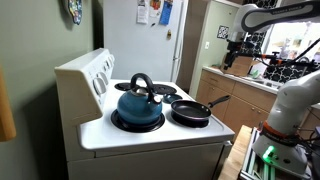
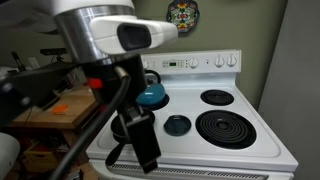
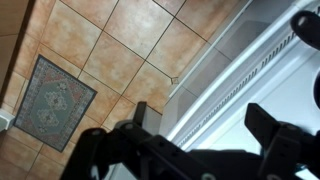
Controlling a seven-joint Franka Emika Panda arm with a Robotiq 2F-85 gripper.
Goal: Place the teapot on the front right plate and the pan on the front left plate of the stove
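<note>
Teapot [image 1: 138, 103], glossy blue, sits on a coil by the back-panel edge of the stove [image 1: 100, 135]. The pan [image 1: 192, 112] rests just beside it, nearer the front edge, its handle pointing away from the teapot. In an exterior view the front right plate [image 2: 228, 128] lies bare at its corner. My pincer [image 3: 198, 112] hangs released, fingers spread on nothing, over the stove's front edge, brown floor tiles [image 3: 120, 40] and a patterned rug [image 3: 50, 100] off to the side. A pale fridge [image 1: 150, 40] stands beyond.

Green wall [image 1: 30, 50], white fridge [image 1: 130, 55], tiled floor [image 3: 130, 40], patterned rug [image 3: 50, 100]
</note>
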